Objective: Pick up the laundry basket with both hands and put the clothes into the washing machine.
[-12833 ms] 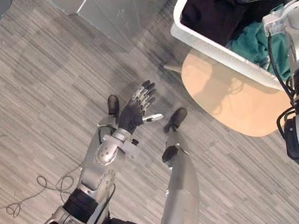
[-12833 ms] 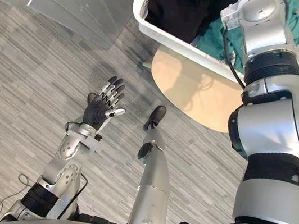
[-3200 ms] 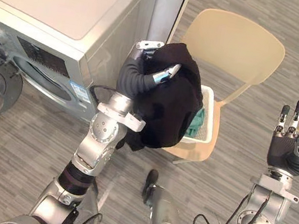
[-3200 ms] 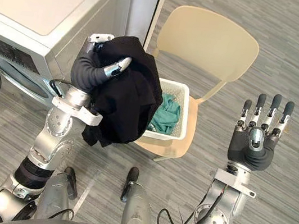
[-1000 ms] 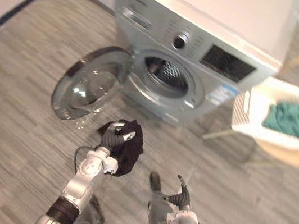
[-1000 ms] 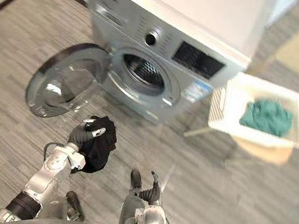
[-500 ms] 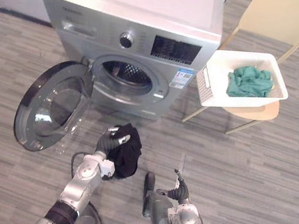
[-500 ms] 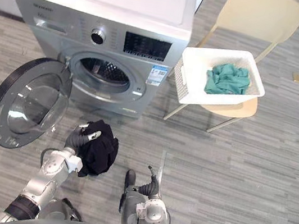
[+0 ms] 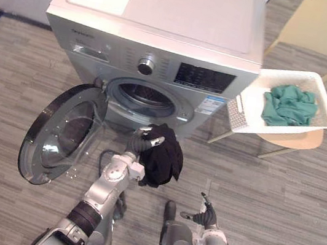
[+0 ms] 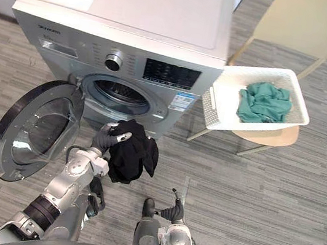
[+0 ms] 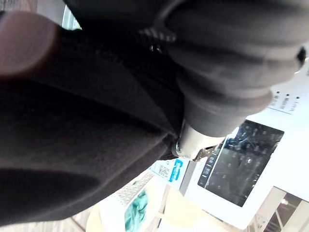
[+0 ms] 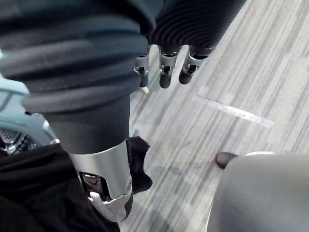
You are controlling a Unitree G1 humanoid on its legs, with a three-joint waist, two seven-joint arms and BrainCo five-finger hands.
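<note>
The left hand (image 9: 140,141) is clutching a crumpled black garment (image 9: 164,157) before the silver front-loading washing machine (image 9: 166,29), likely for loading; the right hand (image 9: 205,215) is hanging, fingers relaxed.

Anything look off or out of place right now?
The white basket, green cloth inside, overhangs the chair seat toward the washing machine. The left hand grips the black garment alone; right hand hangs low, open.

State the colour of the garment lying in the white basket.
The garment is teal green, clearest in the right eye view.
</note>
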